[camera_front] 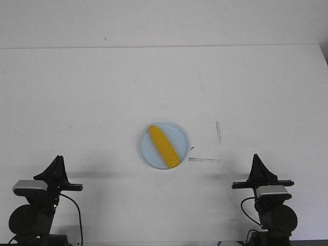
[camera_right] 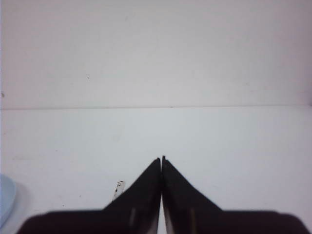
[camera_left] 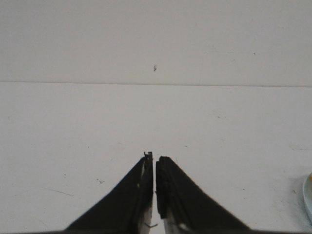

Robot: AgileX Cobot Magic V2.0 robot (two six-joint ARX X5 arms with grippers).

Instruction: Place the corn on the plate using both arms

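The yellow corn [camera_front: 163,146] lies diagonally on the pale blue plate [camera_front: 180,134] in the middle of the white table. My left gripper [camera_front: 58,159] stands near the front left edge, well away from the plate, its fingers shut with nothing between them [camera_left: 154,157]. At the front right my right gripper [camera_front: 255,157] is likewise shut and empty [camera_right: 161,158]. A sliver of the plate shows at the frame edge in the left wrist view [camera_left: 308,197] and in the right wrist view [camera_right: 5,200].
Two strips of clear tape lie on the table right of the plate, one upright [camera_front: 218,131] and one flat [camera_front: 204,160]. The table's far edge [camera_front: 164,46] meets a white wall.
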